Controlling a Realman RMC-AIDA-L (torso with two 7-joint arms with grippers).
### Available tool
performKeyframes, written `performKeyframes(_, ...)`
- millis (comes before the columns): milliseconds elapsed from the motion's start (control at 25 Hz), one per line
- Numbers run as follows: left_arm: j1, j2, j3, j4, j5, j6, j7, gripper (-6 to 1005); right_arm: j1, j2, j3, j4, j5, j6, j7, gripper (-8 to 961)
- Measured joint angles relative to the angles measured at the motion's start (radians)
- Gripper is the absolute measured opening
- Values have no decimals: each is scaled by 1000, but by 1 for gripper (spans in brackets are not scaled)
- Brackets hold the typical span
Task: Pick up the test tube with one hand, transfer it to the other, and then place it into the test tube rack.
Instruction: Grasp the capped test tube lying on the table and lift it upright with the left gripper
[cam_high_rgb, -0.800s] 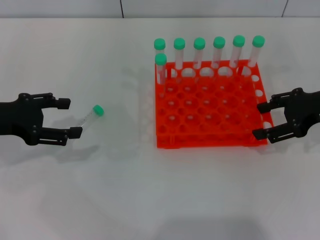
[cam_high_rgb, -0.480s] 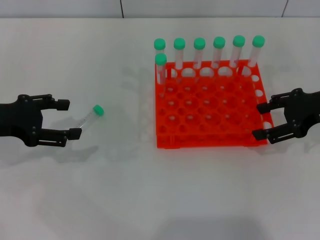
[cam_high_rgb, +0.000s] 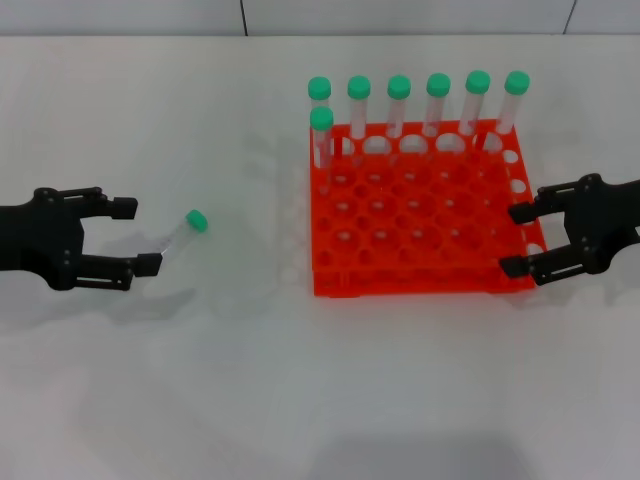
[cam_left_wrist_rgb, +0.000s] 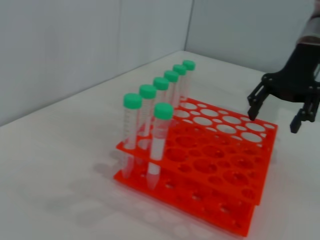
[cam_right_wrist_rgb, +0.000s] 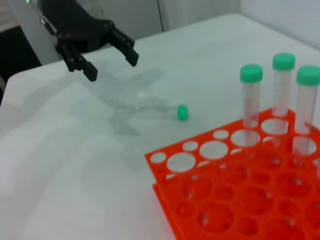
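The test tube (cam_high_rgb: 178, 238) lies flat on the white table, its green cap pointing toward the rack; it also shows in the right wrist view (cam_right_wrist_rgb: 156, 113). My left gripper (cam_high_rgb: 136, 236) is open just left of the tube's bottom end, its fingers just short of that end without touching it; it also shows in the right wrist view (cam_right_wrist_rgb: 112, 68). My right gripper (cam_high_rgb: 514, 240) is open and empty at the right edge of the orange-red test tube rack (cam_high_rgb: 420, 277); it also shows in the left wrist view (cam_left_wrist_rgb: 273, 120).
Several green-capped tubes (cam_high_rgb: 398, 105) stand upright along the rack's far row, one more (cam_high_rgb: 321, 138) in the second row at the left. The rack also shows in the left wrist view (cam_left_wrist_rgb: 200, 201) and the right wrist view (cam_right_wrist_rgb: 161, 187). Bare table lies between tube and rack.
My right gripper has shifted slightly left, closer over the rack's right edge. The left gripper and the lying tube have barely moved.
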Motion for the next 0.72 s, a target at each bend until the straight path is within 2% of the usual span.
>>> performKeyframes(120, 0, -5, 0, 32, 4, -26, -90, 876, -10, 15, 42, -6, 6, 5, -24, 765)
performKeyframes(280, 4, -39, 3, 160, 80, -86, -345, 876, -24, 45, 119, -21, 6, 6, -56, 763)
performKeyframes(400, 0, -64, 4, 262, 166, -68, -484, 875, -47, 69, 148, -52, 8, 9, -70, 762)
performKeyframes(480, -8, -70, 4, 315, 217, -43, -560, 875, -59, 82, 161, -63, 14, 11, -87, 761)
performKeyframes(600, -32, -69, 5, 377, 294, -18, -685, 875, -77, 98, 181, -73, 26, 12, -111, 760)
performKeyframes(720, -72, -52, 11, 386, 365, -3, -744, 876, -92, 107, 191, -74, 47, 15, -134, 758)
